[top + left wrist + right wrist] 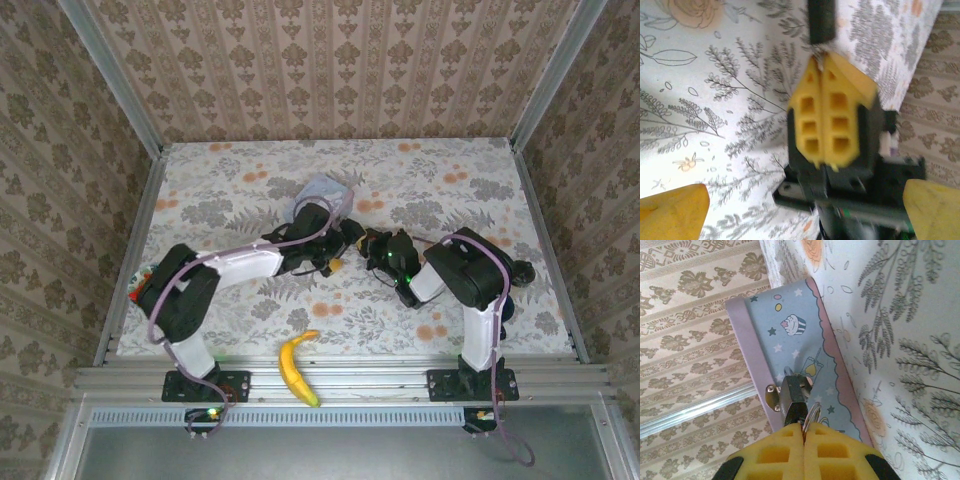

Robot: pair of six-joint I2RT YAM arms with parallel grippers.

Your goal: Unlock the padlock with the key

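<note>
The dark padlock (792,390) hangs by its thin shackle from the metal hasp (771,396) on the pale blue tin (795,325). My right gripper (803,426) is shut right under the padlock's lower end. A silvery key ring (812,414) sticks out between its yellow pads, which hide the key's blade. In the left wrist view those shut pads (832,110) face me, with the padlock (821,20) dark beyond them. My left gripper (805,187) stands wide open around the right one, touching nothing. From above, both grippers (335,262) (370,245) meet mid-table.
The blue tin (325,188) lies behind the grippers on the floral tablecloth (230,200). A banana (293,365) rests near the front edge between the arm bases. Patterned walls close in the table on three sides.
</note>
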